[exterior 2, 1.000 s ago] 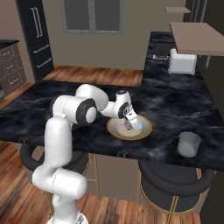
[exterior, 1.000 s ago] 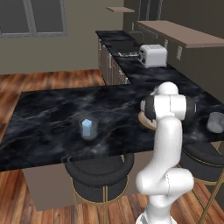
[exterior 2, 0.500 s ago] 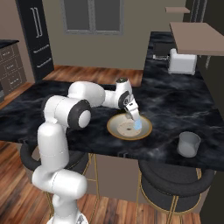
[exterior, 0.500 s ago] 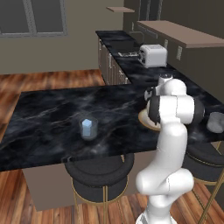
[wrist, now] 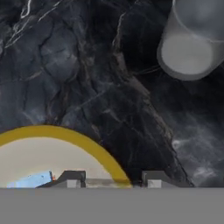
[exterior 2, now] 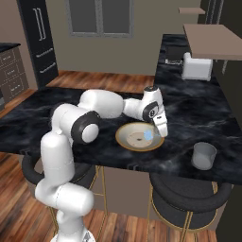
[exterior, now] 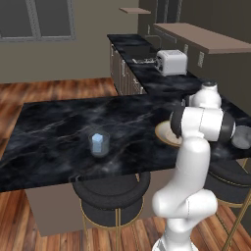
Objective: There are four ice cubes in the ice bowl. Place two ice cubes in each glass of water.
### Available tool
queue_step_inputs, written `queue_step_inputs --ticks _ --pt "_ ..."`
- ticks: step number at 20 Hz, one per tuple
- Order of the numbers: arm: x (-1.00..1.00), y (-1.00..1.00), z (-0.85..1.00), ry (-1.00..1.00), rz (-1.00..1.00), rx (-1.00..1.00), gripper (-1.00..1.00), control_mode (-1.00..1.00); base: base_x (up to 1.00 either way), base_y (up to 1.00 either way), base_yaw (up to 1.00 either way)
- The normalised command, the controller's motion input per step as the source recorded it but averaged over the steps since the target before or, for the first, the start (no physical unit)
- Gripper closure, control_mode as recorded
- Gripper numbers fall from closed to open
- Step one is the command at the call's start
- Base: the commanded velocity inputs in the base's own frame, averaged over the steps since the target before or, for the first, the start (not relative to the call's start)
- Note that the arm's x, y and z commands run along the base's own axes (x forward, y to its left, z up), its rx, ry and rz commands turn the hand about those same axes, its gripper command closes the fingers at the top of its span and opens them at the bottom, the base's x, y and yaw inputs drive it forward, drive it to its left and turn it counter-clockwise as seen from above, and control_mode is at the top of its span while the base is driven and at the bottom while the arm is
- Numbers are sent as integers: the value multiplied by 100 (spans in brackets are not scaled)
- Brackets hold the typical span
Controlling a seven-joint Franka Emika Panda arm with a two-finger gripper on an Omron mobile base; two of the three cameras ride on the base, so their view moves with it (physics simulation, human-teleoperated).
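The claw (exterior 2: 162, 131) (wrist: 114, 178) hangs over the right rim of the bowl (exterior 2: 123, 142) (wrist: 87, 140), fingers spread apart; I cannot tell whether they pinch anything. One cube (exterior 2: 148, 135) (wrist: 33, 180) lies in the bowl just beside the tips. One glass (exterior 2: 204, 156) (wrist: 192, 43) stands near on the counter (exterior 2: 189, 113); the far glass (exterior: 99, 144), well apart, holds another cube (exterior: 97, 139).

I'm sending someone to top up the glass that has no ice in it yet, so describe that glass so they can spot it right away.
Start at the black marble island counter and find the tan-rimmed ice bowl near its front edge. The glass stands just to the right of the bowl, above the stool. Unlike the other tumbler, it shows no blue cube.
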Motion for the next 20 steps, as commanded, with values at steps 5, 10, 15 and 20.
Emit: queue_step_inputs --ticks 5,10,15,20 --pt "-29 -83 15 0 -25 0 100 -100 0 0 0" --pt "-16 -90 13 0 -18 2 100 -100 0 0 0" --pt "-5 -96 0 0 -13 4 100 -100 0 0 0" --pt "0 -85 0 0 -8 6 100 -100 0 0 0"
